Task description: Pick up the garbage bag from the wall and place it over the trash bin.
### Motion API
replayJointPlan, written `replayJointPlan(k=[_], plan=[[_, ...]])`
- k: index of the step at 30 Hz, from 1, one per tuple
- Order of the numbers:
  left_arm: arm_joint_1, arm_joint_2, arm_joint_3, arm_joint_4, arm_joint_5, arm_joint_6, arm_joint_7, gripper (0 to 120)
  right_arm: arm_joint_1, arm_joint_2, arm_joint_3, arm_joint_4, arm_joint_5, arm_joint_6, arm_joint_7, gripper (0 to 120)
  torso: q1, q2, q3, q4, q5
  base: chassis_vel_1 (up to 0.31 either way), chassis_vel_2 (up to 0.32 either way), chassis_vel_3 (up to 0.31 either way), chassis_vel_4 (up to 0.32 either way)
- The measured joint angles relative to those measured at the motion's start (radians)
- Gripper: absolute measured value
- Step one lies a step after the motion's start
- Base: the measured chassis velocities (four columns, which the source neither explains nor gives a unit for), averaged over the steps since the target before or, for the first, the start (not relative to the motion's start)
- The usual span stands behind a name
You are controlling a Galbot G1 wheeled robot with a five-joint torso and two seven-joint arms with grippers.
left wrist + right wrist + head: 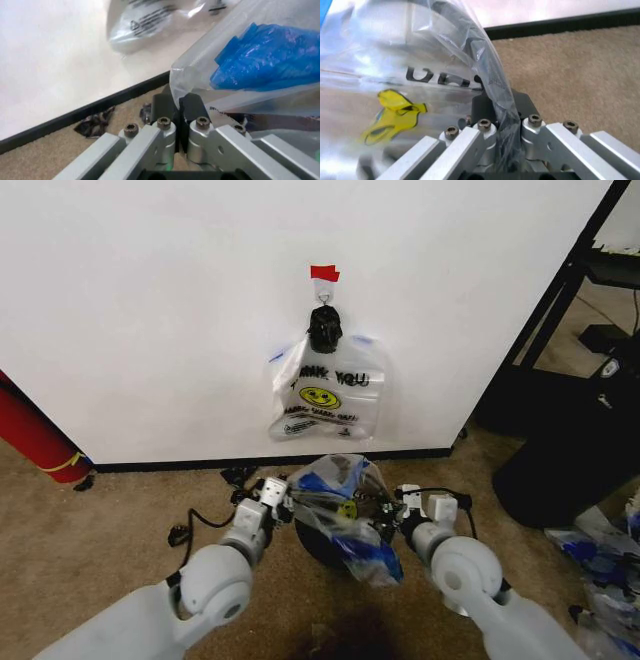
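While your left gripper (283, 502) and right gripper (390, 510) each pinch an edge of the garbage bag (345, 510), it hangs stretched just above the trash bin (318, 545), off the wall (150, 310). Seating it remains. You can barely see the bin's rim beneath the plastic.
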Motion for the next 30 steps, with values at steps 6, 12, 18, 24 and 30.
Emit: replayJointPlan(k=[6,12,18,24,30], plan=[[0.06,-0.002,-0.051,0.019,0.028,-0.065,0.118,0,-0.045,-0.017,0.102,0.024,0.053,0.0,-0.155,0,0.0,0.0,0.0,-0.0003,0.0,0.0,0.0,0.0,0.0],[0.071,-0.028,-0.071,0.058,0.026,-0.157,0.217,0,-0.06,-0.003,0.127,0.019,0.078,0.056,-0.211,0,0.0,0.0,0.0,-0.0003,0.0,0.0,0.0,0.0,0.0],[0.091,-0.034,-0.112,0.077,-0.031,-0.231,0.288,16,-0.066,0.032,0.127,-0.02,0.061,0.155,-0.182,0,0.0,0.0,0.0,0.0001,0.0,0.0,0.0,0.0,0.0],[0.125,-0.035,-0.156,0.056,-0.066,-0.309,0.338,39,-0.085,0.083,0.088,-0.064,0.019,0.302,-0.042,0,0.0,0.0,0.0,-0.0006,0.0001,0.0,0.0,0.0,0.0],[0.254,-0.079,-0.19,-0.065,-0.168,-0.29,0.223,61,-0.127,0.134,0.045,-0.069,-0.066,0.436,0.036,0,0.0,0.0,0.0,0.0,0.0001,0.0,0.0,0.0,0.0]])
